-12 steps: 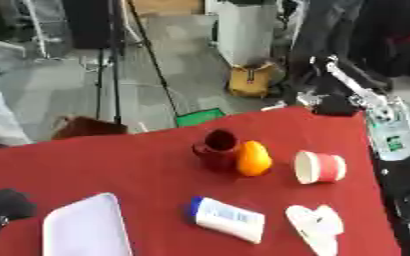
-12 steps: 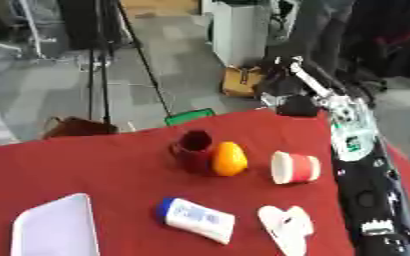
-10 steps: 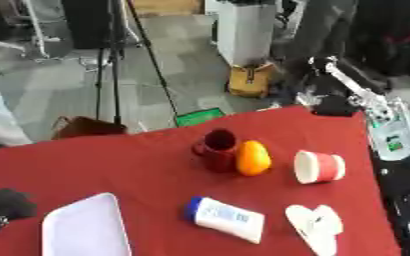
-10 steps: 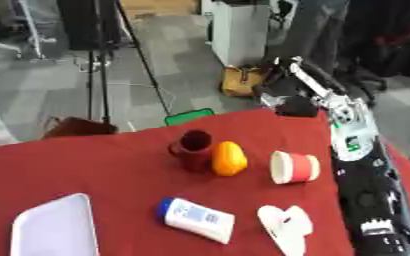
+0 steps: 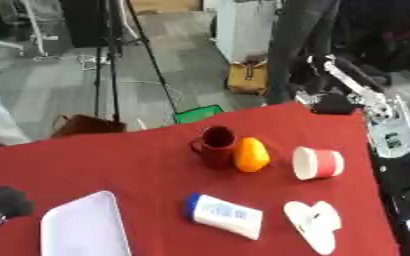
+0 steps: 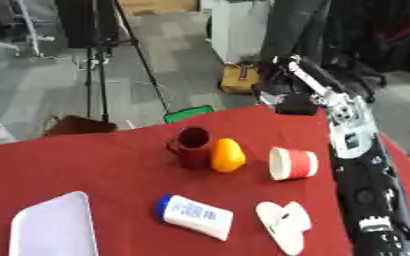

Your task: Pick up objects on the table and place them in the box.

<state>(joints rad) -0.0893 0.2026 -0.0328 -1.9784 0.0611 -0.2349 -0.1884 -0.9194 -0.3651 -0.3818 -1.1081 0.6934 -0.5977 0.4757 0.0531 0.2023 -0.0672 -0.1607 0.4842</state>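
Red cloth covered the table [image 5: 112, 165], where a dark mug [image 5: 215, 146] touched an orange [image 5: 250, 154], beside a tipped paper cup [image 5: 318, 163]. Right hand [image 6: 294, 104] hovered past the far edge, its fingers unreadable; left hand [image 5: 0, 206] showed lower left, likewise unreadable.

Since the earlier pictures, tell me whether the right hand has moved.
No. The right hand holds the same spot over the table's far edge, beyond the paper cup, as it did earlier.

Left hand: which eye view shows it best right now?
The left eye view: the left hand shows as a dark shape at the lower left edge, beside the white tray. The right eye view catches only a dark sliver at its left edge.
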